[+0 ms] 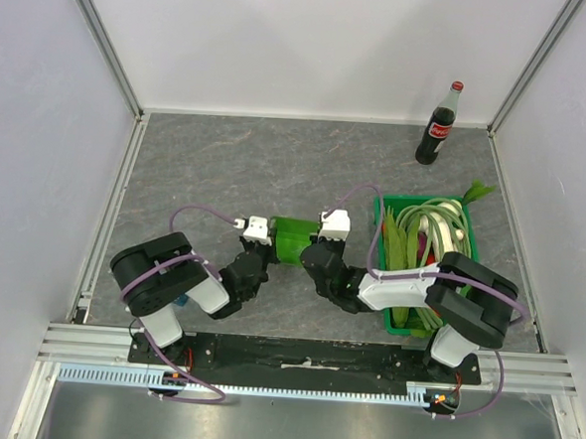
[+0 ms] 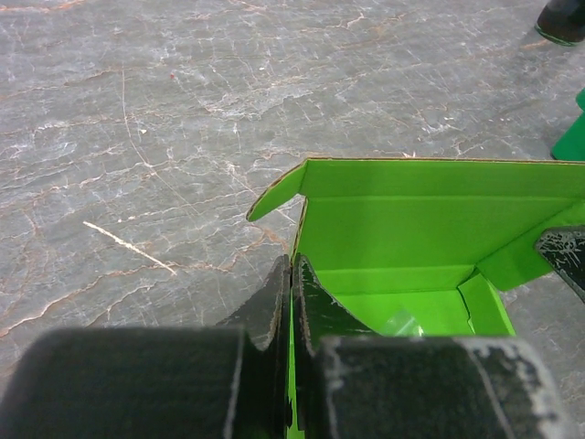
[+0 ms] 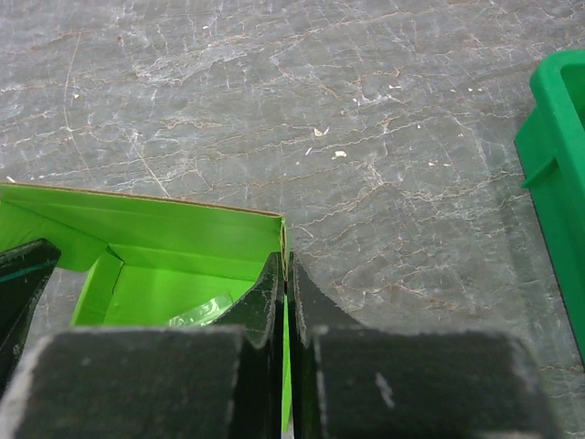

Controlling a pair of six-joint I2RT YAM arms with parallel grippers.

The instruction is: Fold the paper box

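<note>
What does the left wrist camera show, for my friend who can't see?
The left gripper is shut on a side wall of the open lime-green paper box. The box sits on a grey marbled table.

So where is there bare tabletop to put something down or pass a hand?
Bare table runs across the far half, between the back wall and the paper box, left of the bottle. Crowded: near centre, where the left gripper and right gripper pinch the box, and the crate on the right.
</note>
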